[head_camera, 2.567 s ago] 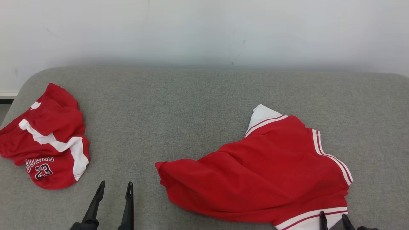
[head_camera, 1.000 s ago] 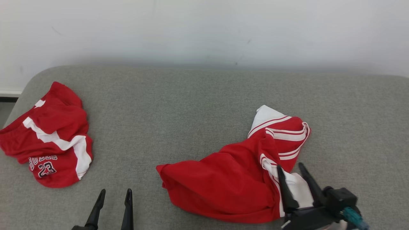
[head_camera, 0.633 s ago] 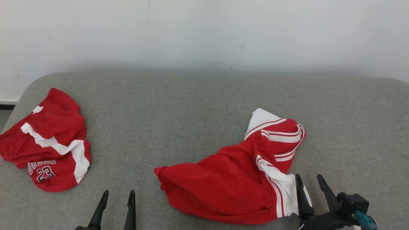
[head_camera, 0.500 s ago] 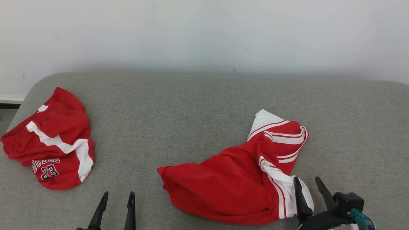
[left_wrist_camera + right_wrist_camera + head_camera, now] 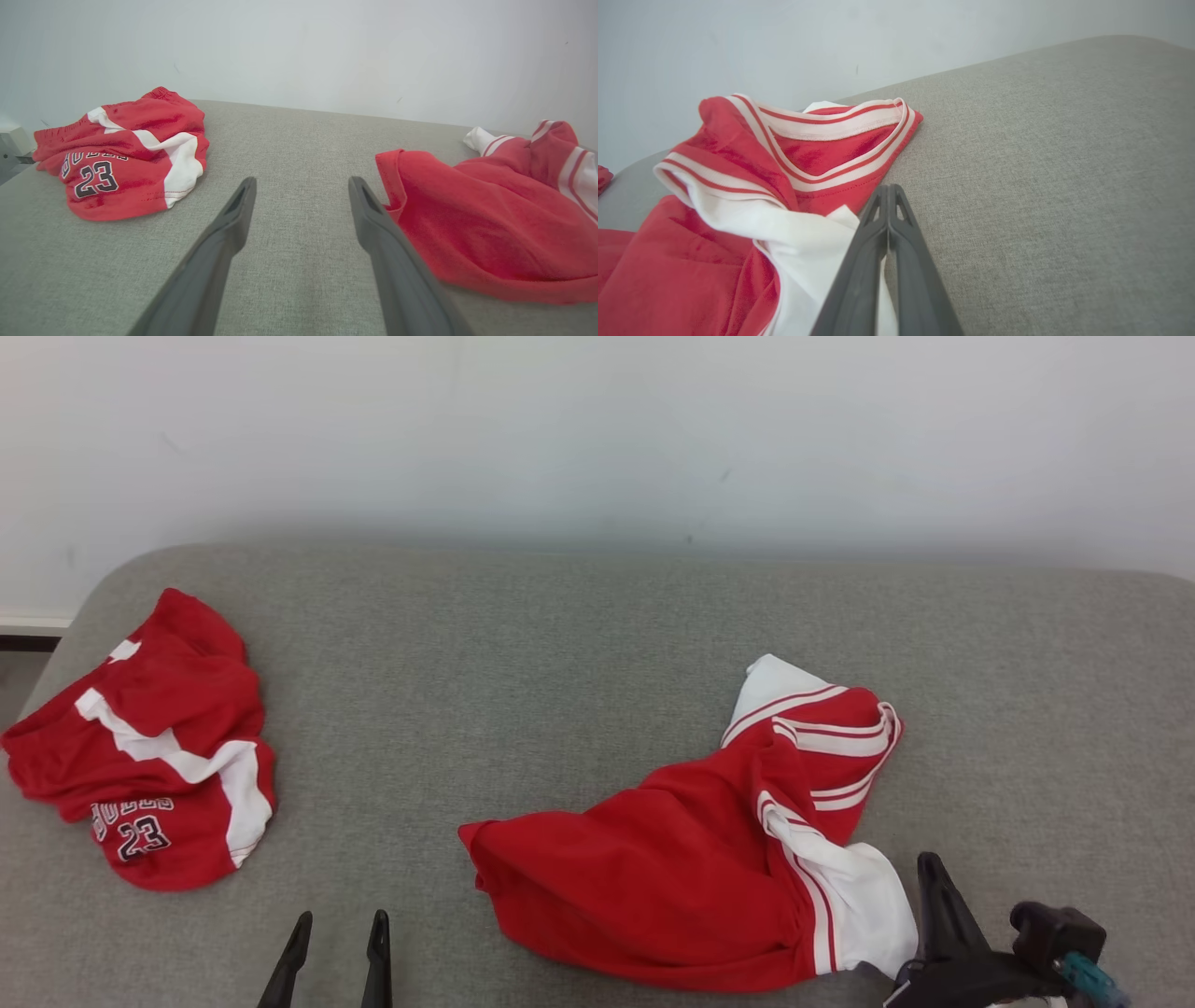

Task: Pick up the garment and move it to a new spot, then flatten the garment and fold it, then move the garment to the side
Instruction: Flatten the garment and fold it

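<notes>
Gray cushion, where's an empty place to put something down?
Biggest bare patch: the gray cushion between the red shorts and the red jersey, back to the wall. Another lies right of the jersey. Crowded: the front edge, where the left claw and right claw sit beside the jersey.

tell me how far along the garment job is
Done: nothing finished; the red garment lies crumpled, unfolded. In hand: nothing; right gripper shut empty beside its white hem. To do: lift, move, flatten, fold, set aside. Idle: left gripper, open.
</notes>
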You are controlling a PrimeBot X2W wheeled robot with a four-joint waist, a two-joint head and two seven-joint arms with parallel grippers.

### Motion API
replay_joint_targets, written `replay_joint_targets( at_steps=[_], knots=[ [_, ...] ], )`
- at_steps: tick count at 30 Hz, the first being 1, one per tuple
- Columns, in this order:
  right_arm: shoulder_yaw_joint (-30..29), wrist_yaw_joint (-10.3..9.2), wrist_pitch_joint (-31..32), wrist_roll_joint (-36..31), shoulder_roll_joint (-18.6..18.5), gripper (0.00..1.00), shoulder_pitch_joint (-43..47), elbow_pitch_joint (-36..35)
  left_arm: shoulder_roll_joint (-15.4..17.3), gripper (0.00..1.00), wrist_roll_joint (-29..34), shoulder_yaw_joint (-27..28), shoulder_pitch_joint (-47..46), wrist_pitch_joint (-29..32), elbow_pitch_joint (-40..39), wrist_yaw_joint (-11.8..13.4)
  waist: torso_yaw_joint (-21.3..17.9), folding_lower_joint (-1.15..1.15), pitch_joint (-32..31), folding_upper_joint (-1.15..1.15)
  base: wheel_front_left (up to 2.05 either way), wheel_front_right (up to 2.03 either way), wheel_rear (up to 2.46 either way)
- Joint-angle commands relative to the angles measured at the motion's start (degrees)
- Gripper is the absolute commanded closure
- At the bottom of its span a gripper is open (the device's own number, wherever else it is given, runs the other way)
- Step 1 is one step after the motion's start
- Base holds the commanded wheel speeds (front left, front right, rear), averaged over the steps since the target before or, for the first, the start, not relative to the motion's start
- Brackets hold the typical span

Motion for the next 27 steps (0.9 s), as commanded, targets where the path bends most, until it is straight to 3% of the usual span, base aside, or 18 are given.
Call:
replay_joint_targets(
  at_steps=[1, 4, 5, 6, 7, 8, 15, 21, 23, 24, 25, 27],
  knots=[
    [-0.1, -0.10, 0.0, 0.8, 0.2, 1.00, 1.3, -0.7, 0.0, 0.00, -0.2, -0.1, 0.0, -0.2, -0.1, 0.1, -0.7, 0.00, 0.4, 0.00, 0.00, 0.00, 0.00],
    [3.0, -0.10, 0.0, 2.9, 0.3, 1.00, 2.7, -1.7, 0.0, 0.00, -0.7, -0.2, -0.8, -0.2, -0.1, 0.1, -2.0, 0.00, 1.2, 0.00, 0.00, 0.00, 0.00],
    [3.6, -0.09, 0.0, 2.8, -0.1, 0.95, 2.7, -1.7, 0.0, 0.00, -0.7, -0.5, -1.1, -0.2, -0.1, 0.1, -2.3, 0.00, 1.4, 0.00, 0.00, 0.00, 0.00],
    [3.9, -0.10, 0.0, 2.5, -0.7, 0.72, 2.5, -1.8, 0.0, 0.00, -0.7, -0.7, -1.3, -0.2, 0.0, 0.1, -2.6, 0.00, 1.6, 0.00, 0.00, 0.00, 0.00],
    [4.1, -0.10, 0.0, 2.2, -1.0, 0.40, 2.3, -2.1, 0.0, 0.00, -0.7, -0.7, -1.6, -0.2, 0.1, 0.1, -2.7, 0.00, 1.8, 0.00, 0.00, 0.00, 0.00],
    [4.2, -0.10, 0.0, 2.3, -0.8, 0.00, 2.0, -2.2, 0.0, 0.00, -0.8, -0.8, -1.9, -0.2, 0.1, 0.1, -2.8, 0.00, 1.9, 0.00, 0.00, 0.00, 0.00],
    [6.1, -0.09, 0.0, 1.5, -1.8, 0.00, -2.1, -1.0, 0.0, 0.00, -0.5, -1.2, -2.3, -0.2, 0.0, 0.1, -2.4, 0.00, 2.4, 0.00, 0.00, 0.00, 0.00],
    [8.7, -0.09, 0.0, 1.9, -3.4, 0.00, -6.6, 7.2, 0.0, 0.00, -0.2, -1.2, -1.5, -0.2, 0.5, 0.1, -0.9, 0.00, 1.8, 0.00, 0.00, 0.00, 0.00],
    [10.1, -0.10, 0.7, 2.7, -3.6, 0.09, -7.7, 10.6, 0.0, 0.00, -0.3, -1.2, -1.3, -0.2, 0.6, 0.1, -0.5, 0.00, 1.6, 0.00, 0.00, 0.00, 0.00],
    [10.9, -0.10, 1.0, 3.1, -3.8, 0.52, -8.3, 12.0, 0.0, 0.00, -0.3, -1.2, -1.3, -0.2, 0.6, 0.1, -0.3, 0.00, 1.5, 0.00, 0.00, 0.00, 0.00],
    [11.7, -0.09, 1.2, 3.8, -4.0, 0.60, -8.7, 13.0, 0.0, 0.00, -0.4, -1.2, -1.2, -0.2, 0.6, 0.1, -0.3, 0.00, 1.4, 0.00, 0.00, 0.00, 0.00],
    [13.3, -0.09, 1.8, 4.9, -4.2, 1.00, -9.1, 15.0, 0.0, 0.00, -0.4, -1.2, -1.0, -0.2, 0.6, 0.1, -0.2, 0.00, 1.1, 0.00, 0.00, 0.00, 0.00]
  ],
)
